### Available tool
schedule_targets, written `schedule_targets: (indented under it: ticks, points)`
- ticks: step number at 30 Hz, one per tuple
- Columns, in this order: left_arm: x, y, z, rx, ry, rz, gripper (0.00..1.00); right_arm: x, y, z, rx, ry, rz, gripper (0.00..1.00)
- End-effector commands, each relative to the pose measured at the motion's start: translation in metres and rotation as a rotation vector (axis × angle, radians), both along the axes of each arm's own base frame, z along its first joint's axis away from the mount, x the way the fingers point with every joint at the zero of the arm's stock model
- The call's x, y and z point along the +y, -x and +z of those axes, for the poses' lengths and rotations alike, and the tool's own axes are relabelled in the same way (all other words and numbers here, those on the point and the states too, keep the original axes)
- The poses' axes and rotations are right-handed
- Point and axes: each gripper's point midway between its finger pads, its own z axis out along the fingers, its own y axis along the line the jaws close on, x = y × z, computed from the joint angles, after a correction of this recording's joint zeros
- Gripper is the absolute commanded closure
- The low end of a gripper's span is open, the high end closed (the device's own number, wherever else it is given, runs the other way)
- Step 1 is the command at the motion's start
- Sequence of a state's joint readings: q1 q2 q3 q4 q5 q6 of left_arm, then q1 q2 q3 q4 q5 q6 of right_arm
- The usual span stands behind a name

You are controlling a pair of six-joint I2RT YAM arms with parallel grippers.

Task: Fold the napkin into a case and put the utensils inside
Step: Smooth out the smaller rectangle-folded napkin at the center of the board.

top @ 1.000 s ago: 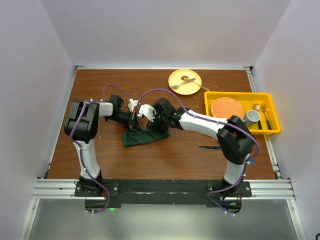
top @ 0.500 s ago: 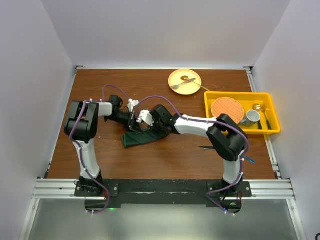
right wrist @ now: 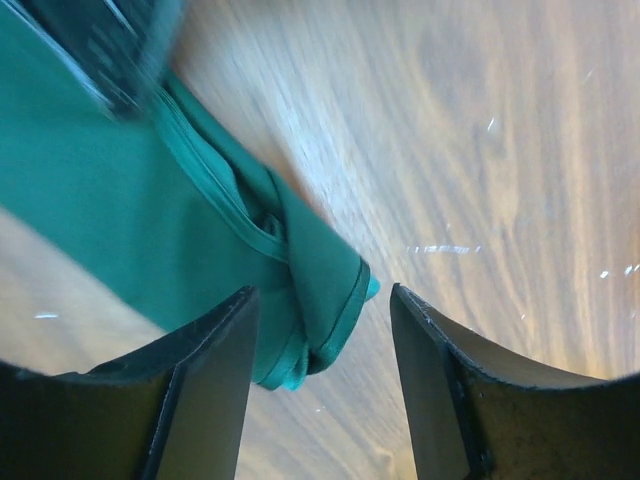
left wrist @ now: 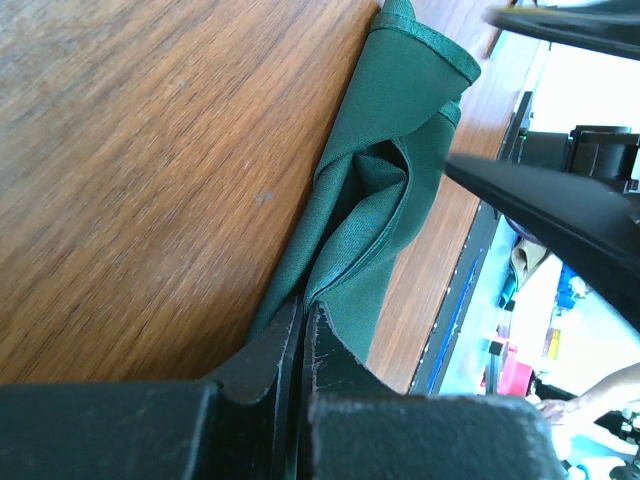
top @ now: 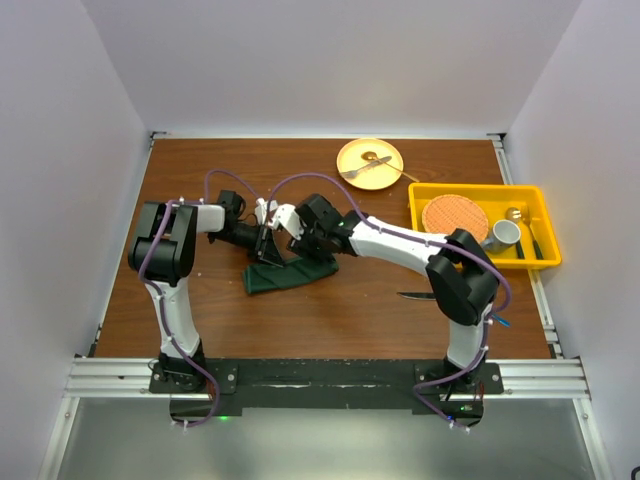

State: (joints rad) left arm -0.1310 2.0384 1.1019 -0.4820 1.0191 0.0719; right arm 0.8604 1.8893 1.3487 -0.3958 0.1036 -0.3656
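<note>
- We note the left tool [left wrist: 300, 318] clamped shut on the folded napkin's [left wrist: 390, 190] edge, on the desk [left wrist: 150, 150].
- Right tool [right wrist: 322, 295] open over the napkin's corner.
- Knife [top: 418, 295] at 3 o'clock of the napkin.

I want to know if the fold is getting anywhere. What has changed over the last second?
The right hand shifted left and nearer the arms' bases, then pulled back toward the far side. It now sits open over the end of the napkin, gripping nothing. The left hand stayed shut on the napkin's edge. The napkin, knife and plate have not moved.
</note>
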Motion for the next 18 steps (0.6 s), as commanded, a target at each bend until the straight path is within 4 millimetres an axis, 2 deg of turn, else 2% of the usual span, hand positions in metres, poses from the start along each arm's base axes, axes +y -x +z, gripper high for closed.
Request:
schedule_targets:
  ticks: [1,3,5,6,7,8,9,10,12,13,15,16,18]
  points:
    - [0.04,-0.002,-0.059,-0.058,-0.28,-0.011,1.0,0.017,0.012,0.063,0.07,-0.176,-0.003,0.41]
    - [0.039,-0.003,-0.058,-0.064,-0.278,-0.011,1.0,0.024,0.028,0.066,0.162,-0.236,0.034,0.44]
    - [0.039,-0.004,-0.057,-0.068,-0.277,-0.009,1.0,0.029,0.037,0.065,0.229,-0.279,0.025,0.55]
    - [0.039,-0.005,-0.058,-0.069,-0.279,-0.009,1.0,0.037,0.053,0.065,0.314,-0.322,0.077,0.6]
    - [0.039,-0.005,-0.058,-0.067,-0.279,-0.009,1.0,0.039,0.058,0.059,0.355,-0.33,0.066,0.7]
    - [0.039,-0.005,-0.058,-0.067,-0.279,-0.008,1.0,0.042,0.061,0.056,0.409,-0.361,0.035,0.73]
    - [0.039,-0.005,-0.058,-0.065,-0.278,-0.01,1.0,0.046,0.073,0.052,0.488,-0.396,0.047,0.74]
    - [0.039,-0.006,-0.057,-0.067,-0.278,-0.011,1.0,0.048,0.068,0.05,0.533,-0.444,-0.006,0.75]
    - [0.039,-0.006,-0.057,-0.069,-0.276,-0.013,1.0,0.048,0.071,0.044,0.633,-0.499,-0.06,0.75]
    - [0.039,-0.006,-0.056,-0.074,-0.273,-0.016,1.0,0.044,0.057,0.042,0.66,-0.544,-0.127,0.75]
    - [0.039,-0.005,-0.056,-0.073,-0.273,-0.018,1.0,0.04,0.045,0.044,0.723,-0.606,-0.171,0.75]
    - [0.039,-0.006,-0.056,-0.074,-0.273,-0.018,1.0,0.032,0.027,0.044,0.749,-0.656,-0.24,0.75]
    - [0.039,-0.008,-0.056,-0.078,-0.274,-0.017,1.0,0.028,0.019,0.048,0.804,-0.716,-0.267,0.76]
